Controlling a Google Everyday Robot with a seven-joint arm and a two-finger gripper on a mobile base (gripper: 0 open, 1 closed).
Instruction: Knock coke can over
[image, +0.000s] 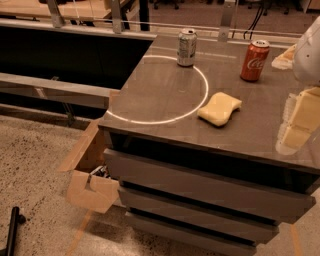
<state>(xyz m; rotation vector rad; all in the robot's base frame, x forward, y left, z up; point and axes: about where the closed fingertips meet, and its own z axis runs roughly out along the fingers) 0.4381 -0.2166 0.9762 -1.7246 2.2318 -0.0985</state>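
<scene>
The red coke can (255, 60) stands upright at the back right of the dark counter (165, 100). My gripper (295, 127) shows as pale yellowish parts at the right edge of the view, well above the counter's right side, in front of and to the right of the coke can and apart from it. The white arm (309, 52) rises above it, just to the right of the can.
A silver-grey can (187, 47) stands upright at the back middle. A yellow sponge (219, 108) lies between the cans and the front edge. A pale finger of my gripper shows right of the coke can. An open cardboard box (92, 175) sits on the floor at the left.
</scene>
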